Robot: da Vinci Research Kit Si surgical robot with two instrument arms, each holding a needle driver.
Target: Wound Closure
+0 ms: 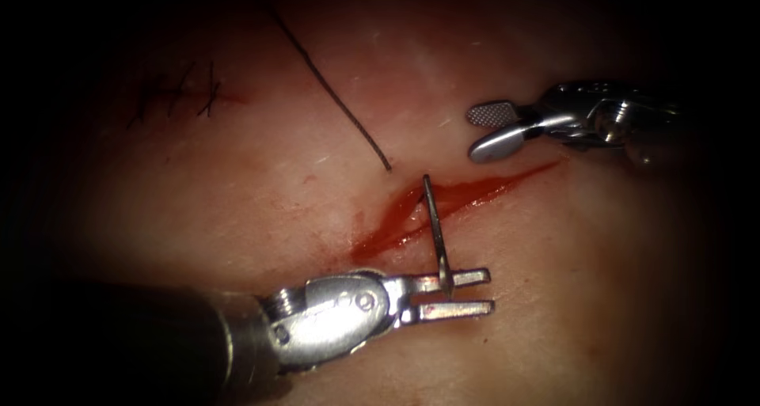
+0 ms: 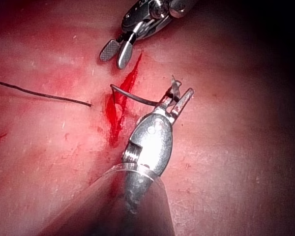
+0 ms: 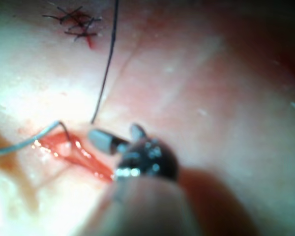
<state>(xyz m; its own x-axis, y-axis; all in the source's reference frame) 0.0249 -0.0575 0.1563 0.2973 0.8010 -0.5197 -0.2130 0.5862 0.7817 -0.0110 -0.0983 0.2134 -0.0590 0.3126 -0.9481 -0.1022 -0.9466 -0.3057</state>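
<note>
2 tools are seen over the tissue (image 1: 237, 208) in the endoscope view. The left tool (image 1: 463, 293) is positioned just below the middle of the cut (image 1: 443, 204), its jaws parted slightly, and the needle (image 1: 435, 232) is pinched between them near 1 end of its curve. The long axis of the needle runs from the jaws up and slightly left, and its far end points into the cut, where it meets the red fluid (image 1: 396, 224); whether the tip is buried in tissue cannot be told. In the left wrist view the needle (image 2: 137, 98) arcs from the jaws across to the cut (image 2: 119, 110). The right tool (image 1: 491, 130) is held above the right end of the cut, jaws spread, nothing held. The thread (image 1: 332, 89) lies on the tissue left of the cut, its end near the needle. Earlier stitches (image 1: 178, 93) are noted at far left.
</note>
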